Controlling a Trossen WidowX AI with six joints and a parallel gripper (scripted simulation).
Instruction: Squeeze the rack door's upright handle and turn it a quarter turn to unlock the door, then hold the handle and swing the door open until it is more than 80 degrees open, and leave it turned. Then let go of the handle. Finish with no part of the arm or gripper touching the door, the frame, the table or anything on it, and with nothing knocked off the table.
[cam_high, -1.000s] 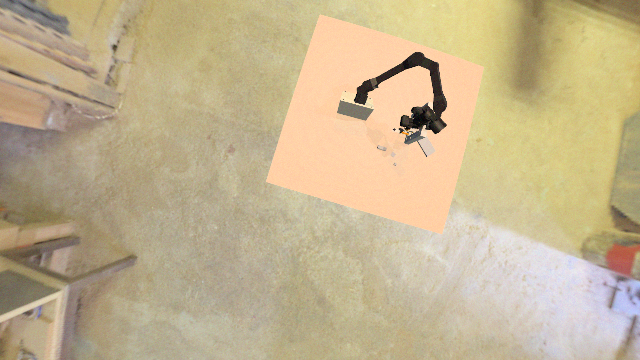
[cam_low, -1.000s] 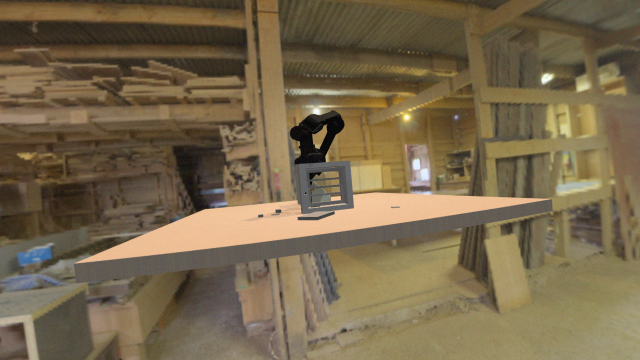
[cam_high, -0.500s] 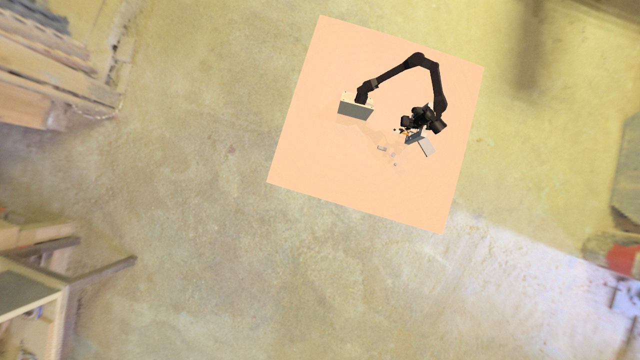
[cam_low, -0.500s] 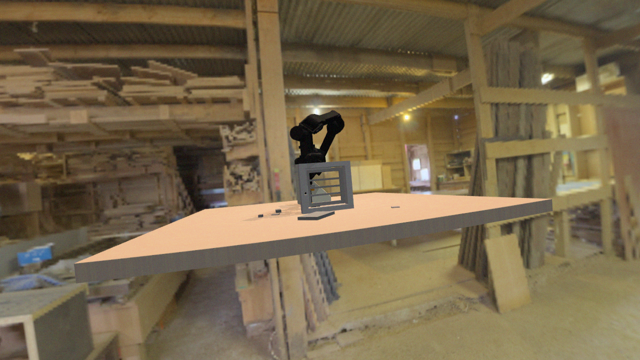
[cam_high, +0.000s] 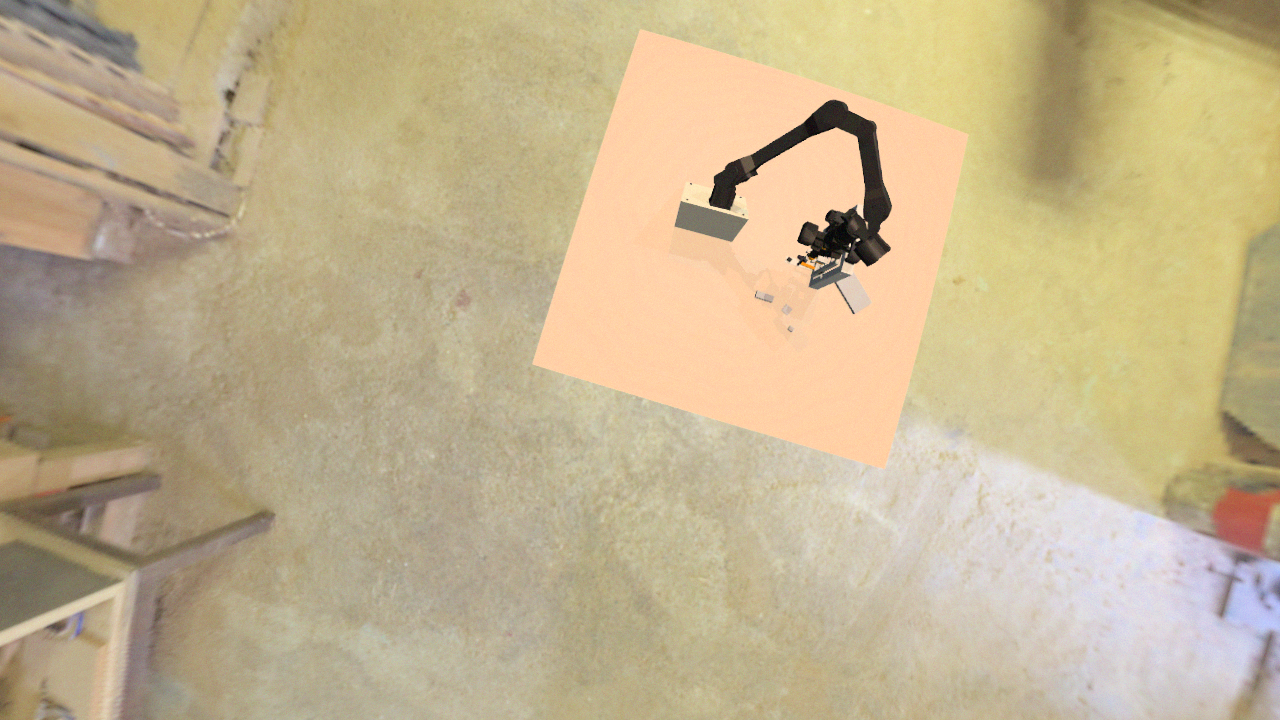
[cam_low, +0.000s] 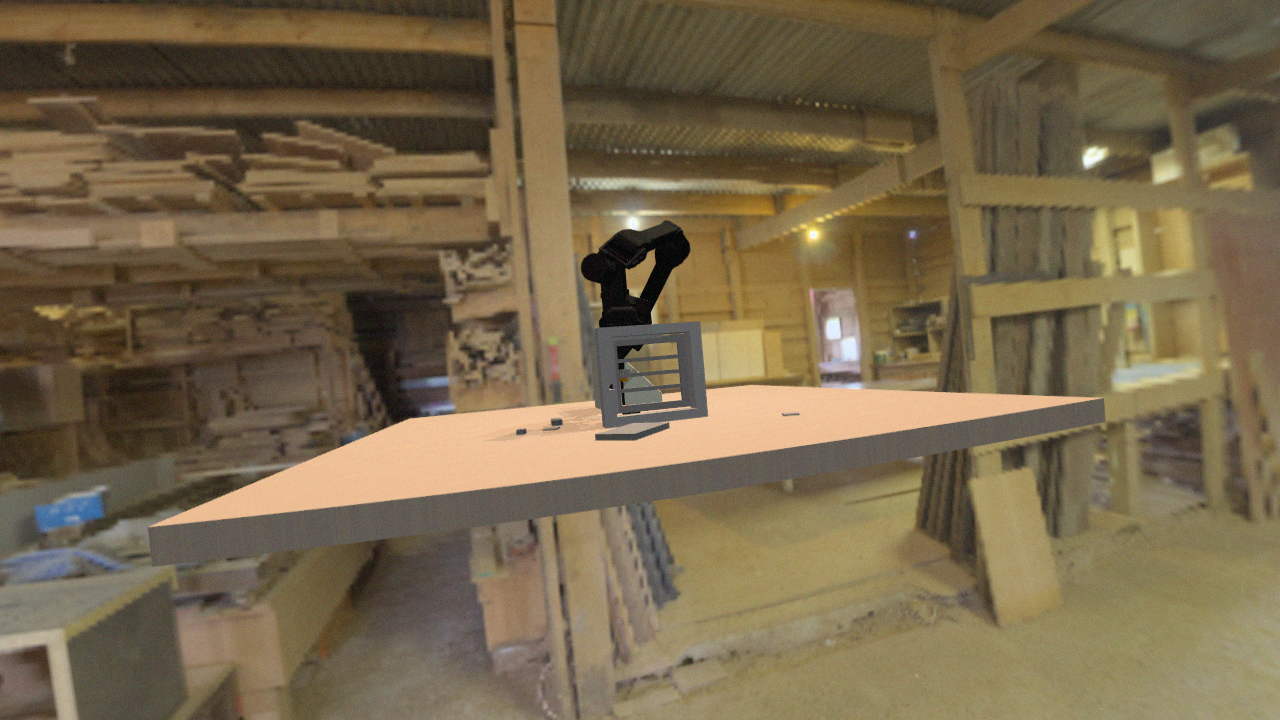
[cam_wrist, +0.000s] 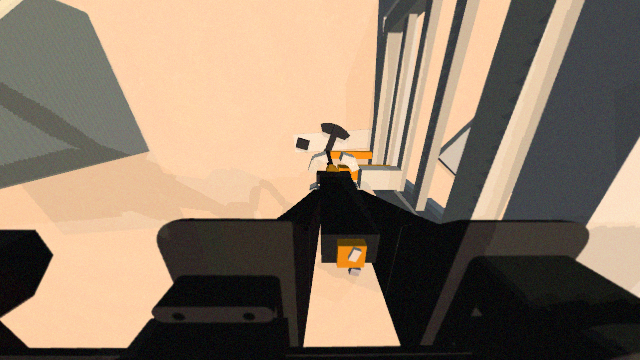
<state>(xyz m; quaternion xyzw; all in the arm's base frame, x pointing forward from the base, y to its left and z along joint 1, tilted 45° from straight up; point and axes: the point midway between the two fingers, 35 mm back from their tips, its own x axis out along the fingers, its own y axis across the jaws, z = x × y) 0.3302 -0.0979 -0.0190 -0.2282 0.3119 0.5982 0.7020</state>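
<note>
Handle (cam_wrist: 351, 253) sat toward the barred rack's (cam_high: 825, 277) (cam_low: 697, 376) (cam_wrist: 492, 105) 8 o'clock side from above, pinched in the partly closed claw (cam_high: 808, 256) (cam_low: 624, 351) (cam_wrist: 337, 196). The black arm (cam_high: 872, 161) (cam_low: 662, 268) arched, elbow toward 12 o'clock.

the top view looks down from high overhead and far off, taking in the whole table (cam_high: 716, 358) (cam_low: 626, 456) around the gripper (cam_high: 802, 260) (cam_wrist: 340, 200). the exterior view stands back, just above table height – looking nearly level across it, the barred rack door frame (cam_low: 697, 371) (cam_wrist: 490, 100) (cam_high: 827, 275) in front of the gripper. the wrist view sits closest, looking along the fingers toward the tabletop – all three share that frame.
</note>
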